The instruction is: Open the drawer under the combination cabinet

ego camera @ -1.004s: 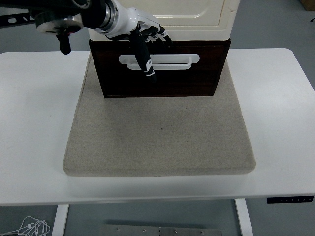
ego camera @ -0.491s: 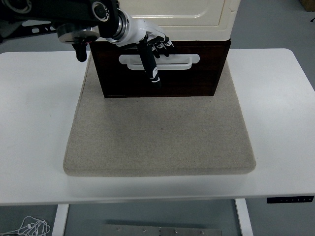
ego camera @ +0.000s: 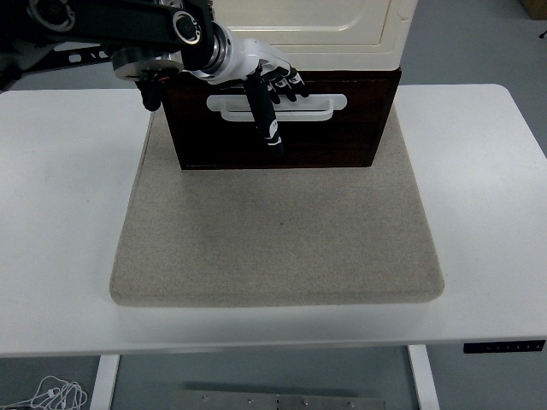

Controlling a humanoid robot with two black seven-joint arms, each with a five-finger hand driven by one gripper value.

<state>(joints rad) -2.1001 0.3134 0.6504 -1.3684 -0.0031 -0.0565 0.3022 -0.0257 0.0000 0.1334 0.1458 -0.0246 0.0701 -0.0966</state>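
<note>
- Along the bottom of the frame the white desk shows its near edge, with a white leg at lower left and lower right and a small dark control panel set into the edge at lower right.
- Under the desk lie a grey floor, a tangle of white cable at the lower-left corner and a grey metal plate at bottom centre.
- A beige mat with rounded corners covers the middle of the desk, widening toward the near edge.
- On the far part of the mat stands the dark brown drawer, upper centre of the frame, its front carrying a white handle set horizontally.
- The cream cabinet sits directly on top of the drawer and runs out of the top of the frame.
- The left arm enters from the upper-left corner; the left hand is at the handle's left half, one dark finger pointing down across the bar and the other fingers curled at the handle's upper edge. I cannot tell whether it truly grips the bar.
- Grey-blue floor shows beyond the desk at upper right.
</note>
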